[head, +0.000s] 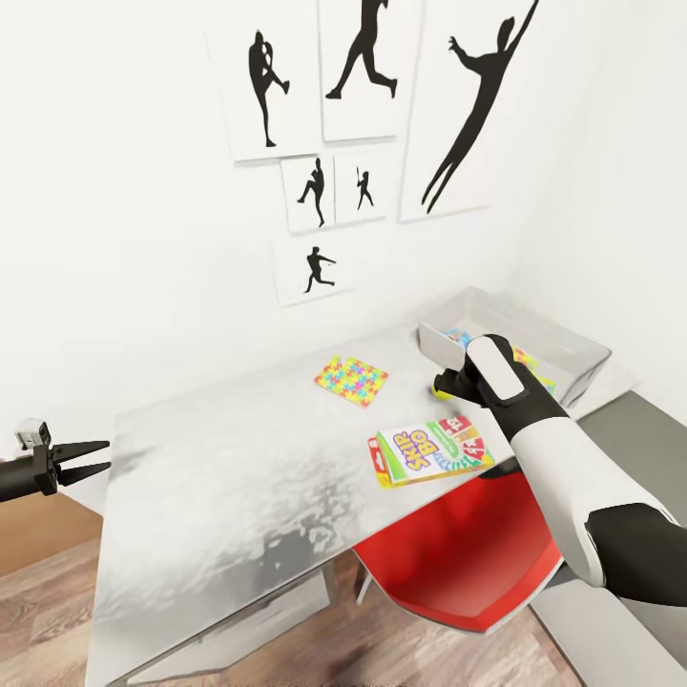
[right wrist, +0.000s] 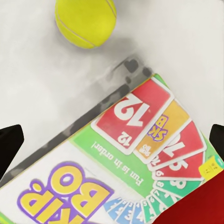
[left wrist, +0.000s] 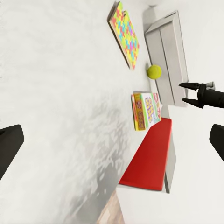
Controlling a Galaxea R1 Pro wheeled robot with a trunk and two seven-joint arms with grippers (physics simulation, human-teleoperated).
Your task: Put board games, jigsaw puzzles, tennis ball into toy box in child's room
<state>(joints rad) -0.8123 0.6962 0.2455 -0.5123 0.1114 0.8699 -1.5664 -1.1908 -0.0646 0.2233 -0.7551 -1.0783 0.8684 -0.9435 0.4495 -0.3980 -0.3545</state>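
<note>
On the pale table (head: 219,477) lie a mosaic jigsaw puzzle (head: 352,380) and, nearer the front edge, the Skip-Bo board game (head: 429,450). The tennis ball (head: 436,390) rests between that box and the grey toy box (head: 582,355), half hidden by my right wrist. My right gripper (head: 450,380) hangs open above the ball (right wrist: 85,21) and the Skip-Bo lid (right wrist: 130,158), holding nothing. Colourful flat pieces (head: 530,367) lie in the toy box; which ones I cannot tell. My left gripper (head: 105,456) is open at the table's left edge, and its view takes in the puzzle (left wrist: 125,32), ball (left wrist: 154,71) and right gripper (left wrist: 182,93).
A red chair (head: 458,563) is tucked under the table's front edge below the Skip-Bo box. Black sports-silhouette pictures (head: 315,191) hang on the white wall behind. A lower dark grey unit (head: 639,429) adjoins on the right. Wood-plank floor (head: 48,611) shows at the left.
</note>
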